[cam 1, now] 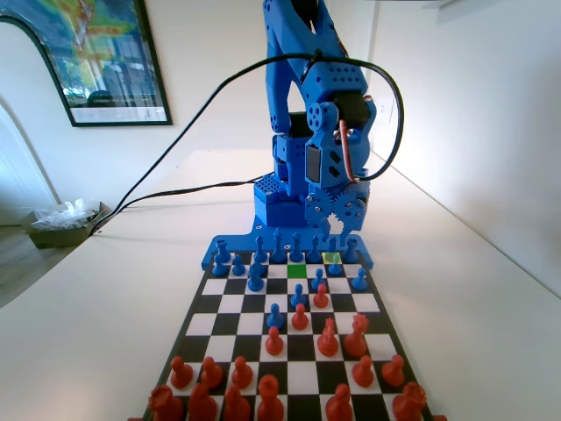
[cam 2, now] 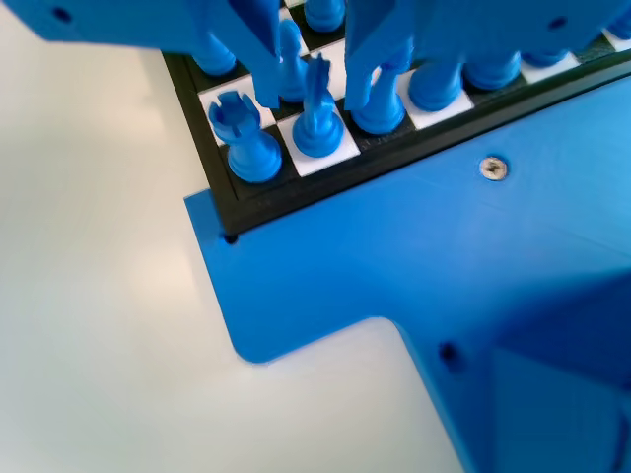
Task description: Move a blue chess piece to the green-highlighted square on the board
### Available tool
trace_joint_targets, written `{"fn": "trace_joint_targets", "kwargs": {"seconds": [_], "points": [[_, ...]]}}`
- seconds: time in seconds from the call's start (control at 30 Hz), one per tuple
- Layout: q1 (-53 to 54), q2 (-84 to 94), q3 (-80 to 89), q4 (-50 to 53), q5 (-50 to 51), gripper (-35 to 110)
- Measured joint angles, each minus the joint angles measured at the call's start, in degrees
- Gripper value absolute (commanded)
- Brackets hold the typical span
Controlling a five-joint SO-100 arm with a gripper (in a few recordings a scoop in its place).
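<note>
In the fixed view the blue arm is bent low over the board's [cam 1: 203,303] far row, with my gripper [cam 1: 332,245] down among the blue pieces at the yellow square [cam 1: 330,259]. The green-highlighted square [cam 1: 296,270] lies bare just left of it. In the wrist view my gripper [cam 2: 314,99] is nearly closed, one jaw on each side of a blue chess piece [cam 2: 318,133] standing on a white square, second from the board's corner. Neither jaw visibly touches it. A blue rook [cam 2: 246,143] stands on the corner square beside it.
More blue pieces [cam 1: 255,279] crowd the far rows close to the gripper, and another blue piece [cam 2: 380,113] stands right beside the right jaw. Red pieces [cam 1: 328,338] fill the near half. A black cable [cam 1: 175,189] trails across the white table on the left.
</note>
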Motion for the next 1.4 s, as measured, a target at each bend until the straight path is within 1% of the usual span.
{"fn": "trace_joint_targets", "kwargs": {"seconds": [0.7, 1.17, 1.3, 1.4], "points": [[1.23, -1.49, 1.14, -2.81, -1.05, 9], [0.62, -1.49, 1.32, -3.87, -1.05, 6], [0.62, -1.49, 1.32, -3.87, -1.05, 1], [0.62, -1.49, 1.32, -3.87, -1.05, 1]]}}
